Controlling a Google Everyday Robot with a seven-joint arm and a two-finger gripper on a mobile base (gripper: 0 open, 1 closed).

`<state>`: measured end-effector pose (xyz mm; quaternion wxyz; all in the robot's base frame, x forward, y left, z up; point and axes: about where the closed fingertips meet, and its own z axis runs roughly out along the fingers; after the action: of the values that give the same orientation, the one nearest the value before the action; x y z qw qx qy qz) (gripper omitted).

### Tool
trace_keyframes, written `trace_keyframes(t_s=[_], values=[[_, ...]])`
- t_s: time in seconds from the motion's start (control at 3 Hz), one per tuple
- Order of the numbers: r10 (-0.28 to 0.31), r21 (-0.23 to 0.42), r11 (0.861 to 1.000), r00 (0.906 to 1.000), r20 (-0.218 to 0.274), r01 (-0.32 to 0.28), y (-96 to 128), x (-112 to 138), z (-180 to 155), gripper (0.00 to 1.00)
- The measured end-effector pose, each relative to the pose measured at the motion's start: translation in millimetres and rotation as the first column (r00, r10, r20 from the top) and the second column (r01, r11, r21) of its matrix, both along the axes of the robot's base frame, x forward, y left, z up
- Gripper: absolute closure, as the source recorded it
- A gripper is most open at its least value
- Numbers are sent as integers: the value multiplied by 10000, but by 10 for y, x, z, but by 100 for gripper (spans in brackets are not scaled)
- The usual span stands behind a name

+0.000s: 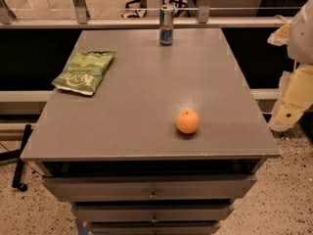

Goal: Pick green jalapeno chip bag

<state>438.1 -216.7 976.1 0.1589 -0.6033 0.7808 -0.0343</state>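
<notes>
Chip bag (84,71) flat @ 10 o'clock, free for top grab; gripper (288,112) waits 3 o'clock off table (137,131), open/closed can't tell.

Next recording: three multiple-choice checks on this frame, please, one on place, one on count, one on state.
1. Where on the cabinet top is the green jalapeno chip bag? A far left; B near right; C centre.
2. How many things sit on the top? A two; B three; C five.
3. The bag is: A lying flat, untouched; B held aloft; C standing upright.
Key: A, it lies by the far-left edge; B, bag, can, orange; A, the gripper hangs off the right side.
</notes>
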Motion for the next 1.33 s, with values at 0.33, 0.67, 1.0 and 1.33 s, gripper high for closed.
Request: trace_keyframes(t_s=[0.33, 0.67, 1.0, 1.33], values=[[0, 0, 10000, 10000, 2, 0, 0, 0, 0, 0], [308, 532, 9981, 9994, 155, -316, 256, 168, -124, 0], [1185, 1706, 9775, 9920, 440, -1244, 1018, 546, -342, 0], [1479, 3201, 9321, 9848, 905, -1694, 1865, 921, -393, 0]])
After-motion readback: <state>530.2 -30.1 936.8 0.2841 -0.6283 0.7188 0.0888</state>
